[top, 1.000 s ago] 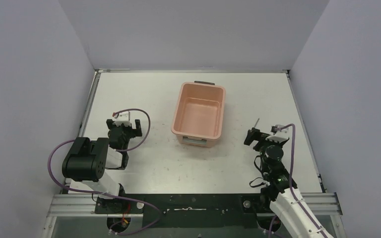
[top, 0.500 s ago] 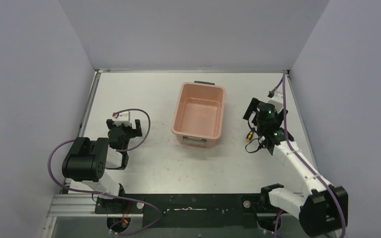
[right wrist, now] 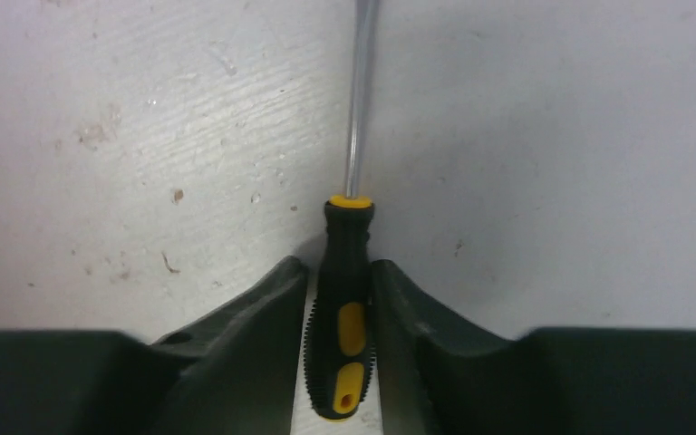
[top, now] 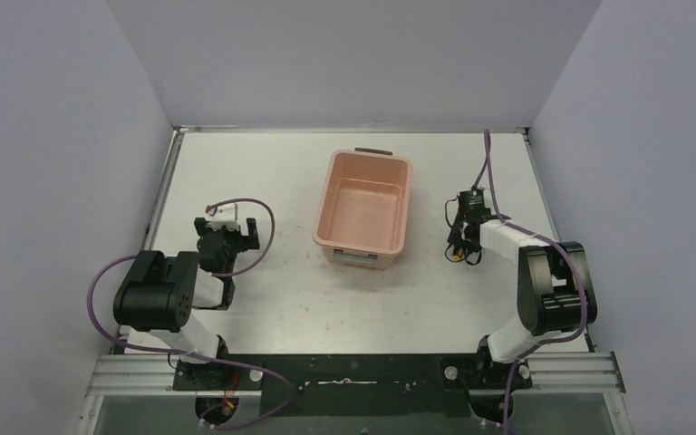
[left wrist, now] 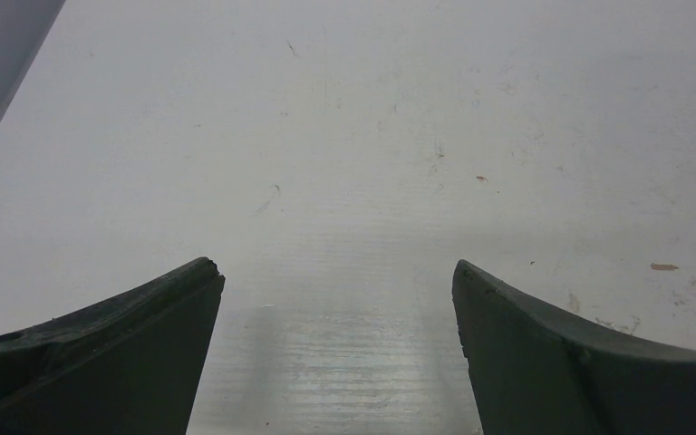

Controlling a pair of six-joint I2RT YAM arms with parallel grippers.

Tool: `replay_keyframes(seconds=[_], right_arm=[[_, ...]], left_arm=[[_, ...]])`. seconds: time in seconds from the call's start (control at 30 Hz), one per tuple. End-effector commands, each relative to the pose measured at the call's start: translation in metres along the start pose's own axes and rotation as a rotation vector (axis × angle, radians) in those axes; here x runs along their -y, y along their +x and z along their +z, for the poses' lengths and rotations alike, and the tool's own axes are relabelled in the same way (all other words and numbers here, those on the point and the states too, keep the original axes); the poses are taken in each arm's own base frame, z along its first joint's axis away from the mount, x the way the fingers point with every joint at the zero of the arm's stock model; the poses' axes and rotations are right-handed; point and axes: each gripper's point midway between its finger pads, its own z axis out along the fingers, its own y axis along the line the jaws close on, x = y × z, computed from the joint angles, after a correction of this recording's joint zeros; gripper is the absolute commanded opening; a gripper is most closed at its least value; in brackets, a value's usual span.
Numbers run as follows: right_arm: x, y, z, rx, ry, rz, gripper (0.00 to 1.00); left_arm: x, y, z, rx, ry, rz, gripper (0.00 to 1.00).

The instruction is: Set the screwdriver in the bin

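— Where's the screwdriver? Is it in the bin yet?

— No. Looking down from overhead, the pink bin sits a little above the middle of the frame with nothing in it that I can see. The screwdriver lies flat on the worktop to the right of the bin, outside it, with a strip of bare surface between them.

— And the right gripper?

— It's down at the worktop, right over the tool. In the right wrist view the black-and-yellow handle lies between the two fingers, and the thin shaft runs out past them to the top edge of the frame. The right gripper has its jaws drawn in to barely more than the handle's width. Thin slivers of white worktop show on either side of the handle, so I can't tell whether the fingers actually press on it.

— What about the other arm?

— The left gripper is left of centre in the overhead view, well apart from the bin. Its own camera shows the left gripper with both dark fingers spread wide, and only scuffed worktop between them. It holds and touches nothing.
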Motion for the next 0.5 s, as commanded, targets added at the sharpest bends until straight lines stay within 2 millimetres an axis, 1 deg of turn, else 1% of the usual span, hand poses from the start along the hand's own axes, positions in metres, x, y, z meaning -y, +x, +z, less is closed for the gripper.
replay_keyframes(seconds=[0.0, 0.03, 0.07, 0.13, 0.23, 0.3, 0.47], right_arm=[[-0.010, 0.003, 0.002, -0.009, -0.065, 0.012, 0.17], [-0.009, 0.002, 0.001, -0.005, -0.066, 0.015, 0.05], [-0.010, 0.000, -0.003, 0.001, -0.070, 0.014, 0.00], [-0.011, -0.008, -0.012, 0.019, -0.081, 0.011, 0.00], [-0.014, -0.031, -0.037, 0.063, -0.102, 0.011, 0.00], [-0.017, -0.049, -0.060, 0.100, -0.120, 0.016, 0.00], [-0.024, -0.093, -0.126, 0.192, -0.172, 0.032, 0.00]], left_arm=[[0.000, -0.017, 0.006, 0.055, 0.000, -0.011, 0.97], [0.000, -0.017, 0.006, 0.055, 0.000, -0.011, 0.97], [0.000, -0.017, 0.005, 0.054, 0.000, -0.011, 0.97], [0.000, -0.016, 0.005, 0.053, 0.001, -0.011, 0.97], [0.000, -0.016, 0.005, 0.053, 0.001, -0.010, 0.97], [0.000, -0.016, 0.005, 0.053, 0.001, -0.011, 0.97], [0.000, -0.016, 0.006, 0.053, 0.001, -0.011, 0.97]])
